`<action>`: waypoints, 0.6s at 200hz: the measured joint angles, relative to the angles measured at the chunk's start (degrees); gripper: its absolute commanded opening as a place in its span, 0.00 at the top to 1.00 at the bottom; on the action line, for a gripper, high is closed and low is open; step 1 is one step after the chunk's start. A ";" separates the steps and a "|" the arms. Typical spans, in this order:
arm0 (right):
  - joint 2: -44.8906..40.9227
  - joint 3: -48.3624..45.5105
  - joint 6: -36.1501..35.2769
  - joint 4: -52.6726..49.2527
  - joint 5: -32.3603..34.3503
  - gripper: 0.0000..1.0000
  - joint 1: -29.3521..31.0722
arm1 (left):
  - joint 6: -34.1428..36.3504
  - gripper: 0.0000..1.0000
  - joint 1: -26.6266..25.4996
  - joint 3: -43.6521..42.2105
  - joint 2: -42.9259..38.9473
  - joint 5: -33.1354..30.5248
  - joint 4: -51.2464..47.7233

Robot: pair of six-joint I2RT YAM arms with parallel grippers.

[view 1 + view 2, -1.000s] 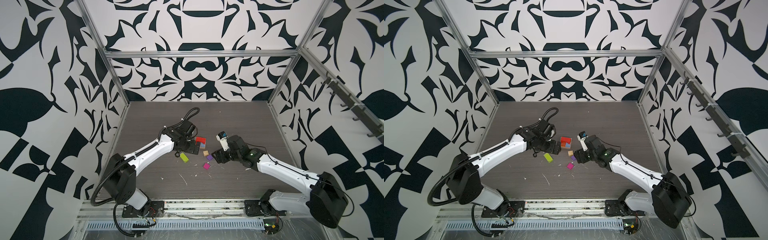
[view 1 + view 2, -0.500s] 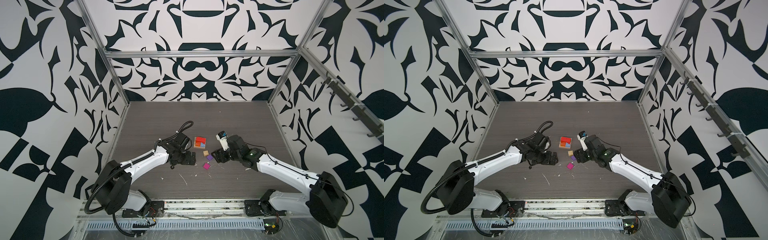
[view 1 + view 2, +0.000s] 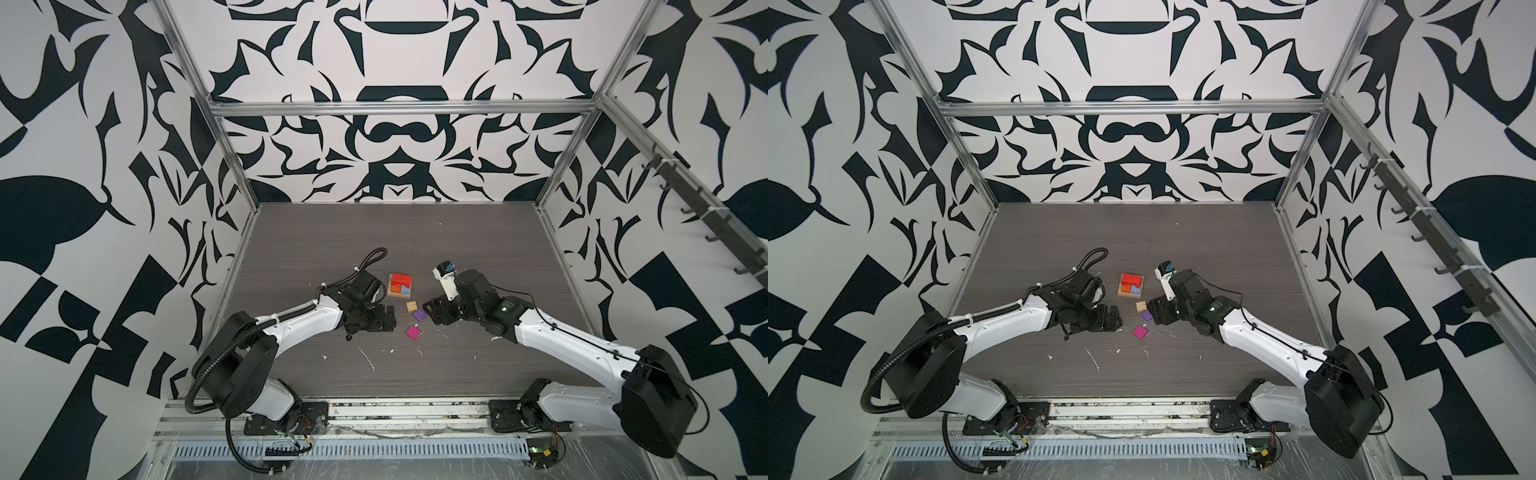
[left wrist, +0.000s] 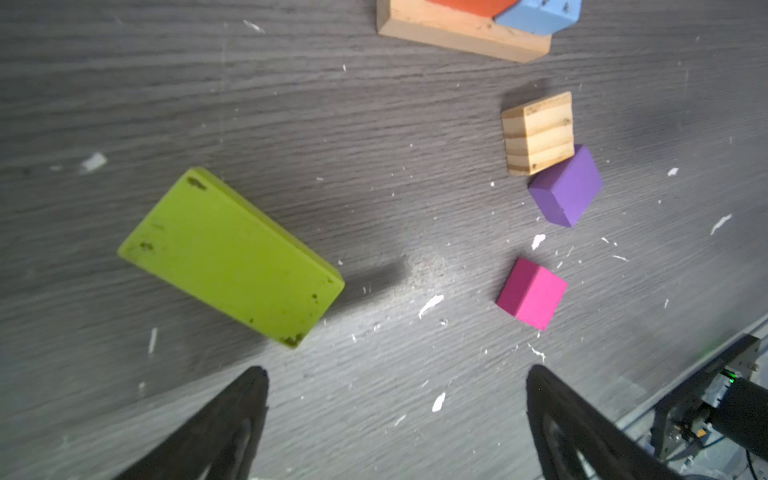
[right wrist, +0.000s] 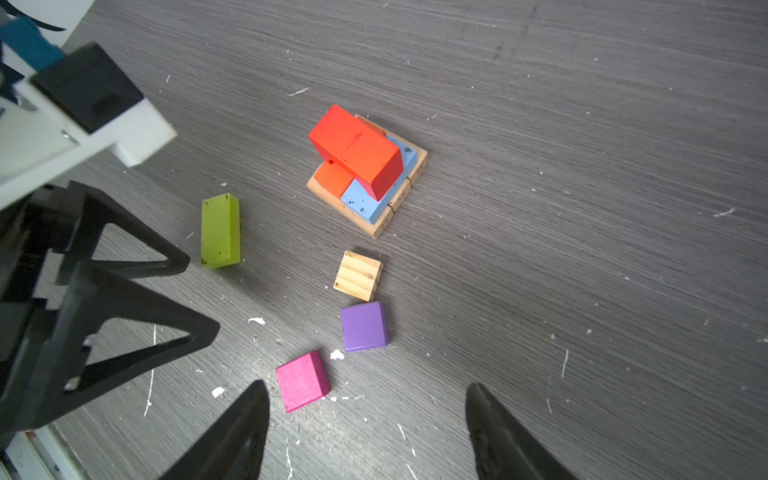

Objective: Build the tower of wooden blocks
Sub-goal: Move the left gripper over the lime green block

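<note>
Centrally, the wood block tower (image 5: 365, 166) was seen part-built on the table (image 5: 582, 124): a plain wood base, an orange and blue layer, and a red block laid on top. Near it the loose wood blocks were spread: a lime-green oblong (image 4: 230, 257) lying flat, and a tan cube (image 5: 358, 275), a purple cube (image 5: 364, 326) and a magenta cube (image 5: 302, 381) in a rough line. The left gripper (image 4: 397, 374) was held just beside the green oblong, not around it, with its jaws spread wide and nothing between them. The right gripper (image 5: 366, 386) was held near the magenta cube, jaws parted and empty. The step in hand was judged to be the pickup of the green oblong. It would be done well if the wrist were turned so that the jaws crossed the oblong's short width, the fingers were lowered on both long sides at mid-length, and the block were lifted level, so that it could be set squarely without the red block being nudged.
</note>
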 measured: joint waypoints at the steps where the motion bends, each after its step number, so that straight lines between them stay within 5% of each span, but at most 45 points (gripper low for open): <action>1: 0.00 -0.02 0.00 0.00 0.00 0.22 0.00 | 0.00 0.01 0.00 0.00 0.02 0.00 0.04; 120: -0.15 -0.02 0.00 -0.02 0.76 0.22 0.00 | -0.24 0.01 -0.11 1.70 5.07 -0.68 2.78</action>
